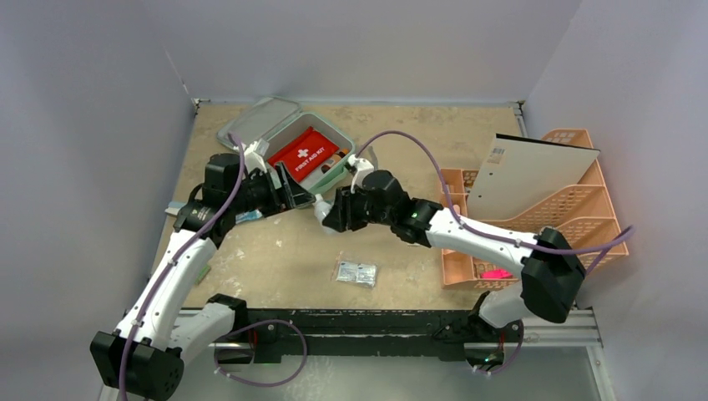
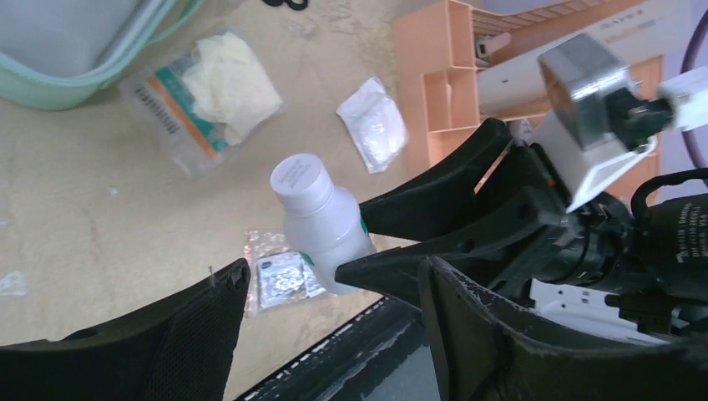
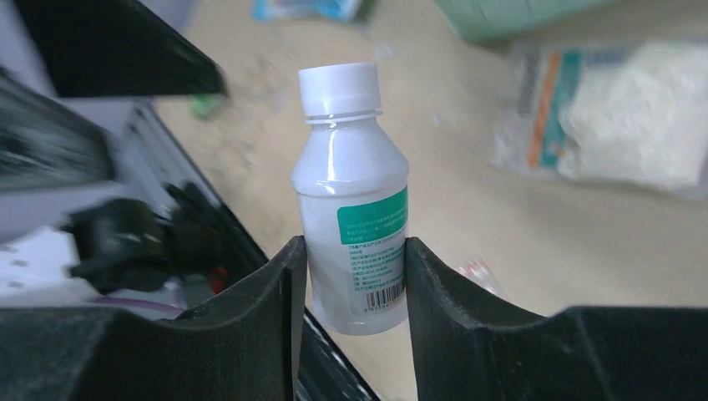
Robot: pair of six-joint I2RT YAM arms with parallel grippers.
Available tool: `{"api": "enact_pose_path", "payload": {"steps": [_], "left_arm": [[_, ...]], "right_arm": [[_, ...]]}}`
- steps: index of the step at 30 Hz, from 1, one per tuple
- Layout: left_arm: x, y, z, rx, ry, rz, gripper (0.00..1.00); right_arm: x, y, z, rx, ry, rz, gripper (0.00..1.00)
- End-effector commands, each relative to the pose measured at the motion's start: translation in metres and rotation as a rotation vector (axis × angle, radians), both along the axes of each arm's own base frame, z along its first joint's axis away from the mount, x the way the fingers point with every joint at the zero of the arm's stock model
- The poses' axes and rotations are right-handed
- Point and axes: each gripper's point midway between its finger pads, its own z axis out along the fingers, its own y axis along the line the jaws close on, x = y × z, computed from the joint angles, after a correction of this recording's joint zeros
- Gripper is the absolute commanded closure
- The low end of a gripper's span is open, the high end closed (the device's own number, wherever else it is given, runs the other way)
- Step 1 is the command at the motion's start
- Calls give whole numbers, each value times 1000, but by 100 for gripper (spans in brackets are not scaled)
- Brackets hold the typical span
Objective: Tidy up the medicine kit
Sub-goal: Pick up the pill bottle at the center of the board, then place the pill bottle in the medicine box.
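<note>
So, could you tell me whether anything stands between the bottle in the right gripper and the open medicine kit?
Nothing lies squarely between them. The open left gripper hangs beside the bottle at the medicine kit's near rim, crowding the path, and the red pouch fills most of the case.

A: What sort of place is this?
B: Robot lab, test cell imo. Plain pale walls (image 1: 83, 100) box in a scuffed tan counter (image 1: 284, 251) on 3 sides.
A: Not an office? There's a peach rack (image 1: 576, 209).
B: Nah. Left arm (image 1: 167, 284) & right arm (image 1: 476, 238) bolted by a metal rail (image 1: 559, 337) at the near edge, purple cable (image 1: 403, 132) looped over, medicine kit (image 1: 255, 125) lying open on the counter.
</note>
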Motion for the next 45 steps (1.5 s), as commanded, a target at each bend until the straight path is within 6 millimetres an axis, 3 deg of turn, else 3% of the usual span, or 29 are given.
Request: {"api": "enact_pose_path", "payload": {"steps": [1, 6, 12, 21, 26, 30, 36, 41, 45], "left_arm": [[2, -21, 23, -141, -36, -67, 27], [10, -28, 32, -195, -75, -83, 26], [14, -38, 50, -282, -117, -118, 27], [14, -41, 55, -327, -136, -132, 58], [19, -36, 51, -271, -142, -107, 69], [31, -32, 48, -176, -159, -106, 72], [65, -18, 42, 57, -212, -121, 73], [108, -10, 37, 268, -285, -204, 74], [153, 10, 4, 463, -247, -250, 75]], "right_arm": [[9, 28, 83, 338, -77, -38, 74], [7, 31, 121, 472, -113, -36, 75], [5, 27, 138, 547, -134, -48, 76], [4, 30, 131, 544, -121, -37, 74], [4, 28, 125, 522, -106, -47, 60], [1, 17, 108, 479, -93, -72, 32], [-9, -13, 89, 391, -109, -108, 2], [-17, -39, 86, 323, -139, -132, 1], [-23, -54, 93, 317, -173, -147, 1]]}}
